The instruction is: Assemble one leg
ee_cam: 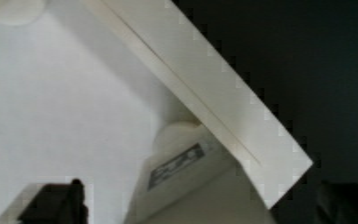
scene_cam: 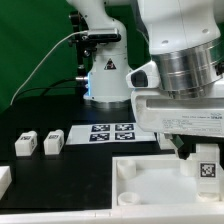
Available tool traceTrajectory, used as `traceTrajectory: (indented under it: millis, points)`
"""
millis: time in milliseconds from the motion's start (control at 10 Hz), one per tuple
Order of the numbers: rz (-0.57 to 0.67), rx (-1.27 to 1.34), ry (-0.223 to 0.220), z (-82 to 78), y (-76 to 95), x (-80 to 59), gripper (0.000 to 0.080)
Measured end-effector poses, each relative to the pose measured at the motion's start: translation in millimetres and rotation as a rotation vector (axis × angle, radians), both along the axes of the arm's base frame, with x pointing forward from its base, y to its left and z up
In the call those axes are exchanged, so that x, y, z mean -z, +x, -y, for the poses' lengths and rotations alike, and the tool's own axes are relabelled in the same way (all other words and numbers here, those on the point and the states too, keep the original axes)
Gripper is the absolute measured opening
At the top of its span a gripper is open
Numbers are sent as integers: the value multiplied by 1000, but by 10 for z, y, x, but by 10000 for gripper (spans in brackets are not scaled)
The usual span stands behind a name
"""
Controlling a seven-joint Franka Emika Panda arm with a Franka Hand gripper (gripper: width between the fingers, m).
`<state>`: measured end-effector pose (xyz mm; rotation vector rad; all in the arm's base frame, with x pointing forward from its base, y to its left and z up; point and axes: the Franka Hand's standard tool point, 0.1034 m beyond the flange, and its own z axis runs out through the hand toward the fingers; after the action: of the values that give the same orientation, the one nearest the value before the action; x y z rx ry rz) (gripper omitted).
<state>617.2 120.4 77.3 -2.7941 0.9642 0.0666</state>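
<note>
A leg (scene_cam: 206, 166), a small white block with a black-and-white tag, stands upright in the right part of the large white tray-like piece (scene_cam: 150, 190). My gripper (scene_cam: 194, 152) hangs right over it, open, with one dark finger (scene_cam: 179, 148) just off the block's side. In the wrist view the same leg (ee_cam: 185, 165) sits against the tray's raised wall (ee_cam: 211, 90), and one black finger (ee_cam: 51, 203) stands well apart from it. Two more legs (scene_cam: 25, 144) (scene_cam: 53, 143) lie loose on the black table at the exterior view's left.
The marker board (scene_cam: 112, 132) lies flat behind the tray. Another white part (scene_cam: 4, 182) shows at the exterior view's left edge. The arm's base (scene_cam: 103, 70) stands at the back, with a cable running off to the left.
</note>
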Motion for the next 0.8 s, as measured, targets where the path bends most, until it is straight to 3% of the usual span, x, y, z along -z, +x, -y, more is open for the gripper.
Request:
traceTrajectory:
  millis: [100,200,500,600,700,800]
  points:
    - [1,-171,-55,-27,-5,-36,649]
    - [22,-294,-77,-41,10,-51,649]
    - [30,-361,-81,-34,7,-40,649]
    - [23,-313,-79,-39,6,-40,531]
    - [8,-216,-77,-46,4,-39,355]
    - [-9,-109,-73,-50,2,-37,355]
